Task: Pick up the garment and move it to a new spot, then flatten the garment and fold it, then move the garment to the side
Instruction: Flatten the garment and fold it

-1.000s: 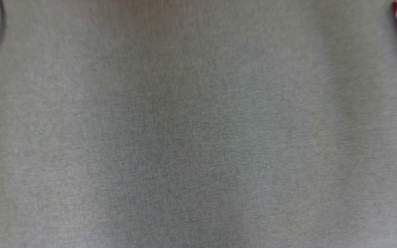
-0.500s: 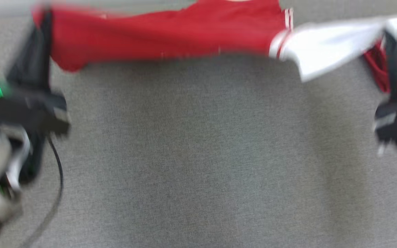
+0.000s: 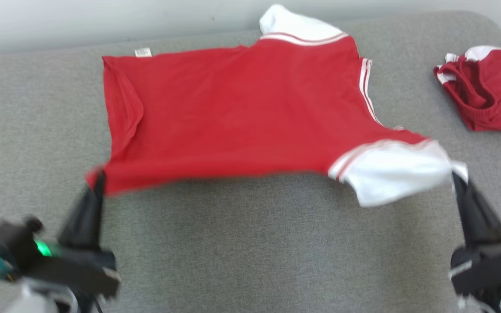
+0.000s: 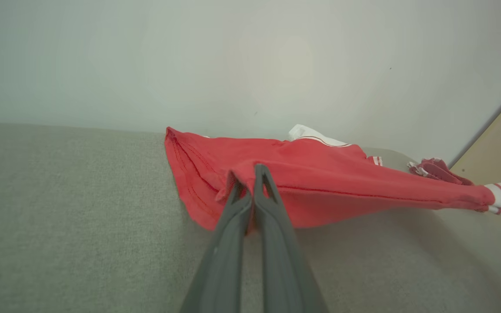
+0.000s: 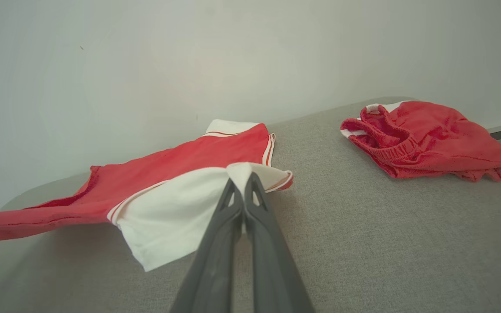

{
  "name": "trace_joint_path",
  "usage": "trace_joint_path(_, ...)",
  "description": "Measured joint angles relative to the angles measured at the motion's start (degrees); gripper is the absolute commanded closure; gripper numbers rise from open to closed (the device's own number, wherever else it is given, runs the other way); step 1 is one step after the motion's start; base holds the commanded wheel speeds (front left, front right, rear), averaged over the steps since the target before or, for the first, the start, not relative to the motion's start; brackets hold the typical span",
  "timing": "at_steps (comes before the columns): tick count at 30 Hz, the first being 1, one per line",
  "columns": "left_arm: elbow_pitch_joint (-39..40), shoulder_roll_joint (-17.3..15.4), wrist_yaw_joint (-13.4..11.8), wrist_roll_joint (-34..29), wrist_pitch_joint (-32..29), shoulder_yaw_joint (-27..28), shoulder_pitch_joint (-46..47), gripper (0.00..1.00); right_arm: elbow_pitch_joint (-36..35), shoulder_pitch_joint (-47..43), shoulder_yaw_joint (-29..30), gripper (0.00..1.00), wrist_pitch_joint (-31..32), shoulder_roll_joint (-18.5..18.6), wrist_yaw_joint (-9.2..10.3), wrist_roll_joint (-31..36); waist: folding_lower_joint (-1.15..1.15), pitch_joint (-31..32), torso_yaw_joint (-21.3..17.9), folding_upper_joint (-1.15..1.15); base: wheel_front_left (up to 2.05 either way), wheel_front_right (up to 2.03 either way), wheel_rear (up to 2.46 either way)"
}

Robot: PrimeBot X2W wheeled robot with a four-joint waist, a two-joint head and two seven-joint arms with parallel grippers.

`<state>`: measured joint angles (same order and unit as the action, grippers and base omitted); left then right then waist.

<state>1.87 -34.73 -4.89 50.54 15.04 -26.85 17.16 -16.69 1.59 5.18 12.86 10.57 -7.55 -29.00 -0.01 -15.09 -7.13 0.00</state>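
Between left end effector (image 3: 99, 178) and right end effector (image 3: 455, 176), garment (image 3: 242, 108) stretches, gripped by both.

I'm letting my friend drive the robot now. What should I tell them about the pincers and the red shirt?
Left pincer: shut on the shirt's red bottom corner.
Right pincer: shut on the end of the white sleeve.
Shirt: spread across the grey surface. Its far part rests down, and its near edge is lifted and stretched between the two pincers.
Crumpled red garment: lies apart, far right.
Done: shirt picked up and held wide open.
Left: lay the near edge down flat, fold the shirt, then move it to the side.
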Motion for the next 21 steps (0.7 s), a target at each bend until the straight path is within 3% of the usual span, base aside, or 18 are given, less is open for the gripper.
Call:
trace_joint_path(9, -5.01, 5.65, 2.70, -5.25, 0.00, -0.05, -9.49, 1.00, 0.53, -10.11, 0.47, 1.00, 0.33, -2.86, 0.00, 1.27, 0.00, 2.73, 1.02, 0.00, 0.00, 0.00, 0.00)
trace_joint_path(21, -12.35, 10.43, 5.67, -10.38, 0.00, 2.54, -17.18, 1.00, 4.66, -19.57, 0.44, 1.00, 1.57, -3.25, 0.00, 1.04, 0.00, 6.53, 2.18, 0.00, 0.00, 0.00, 0.00)
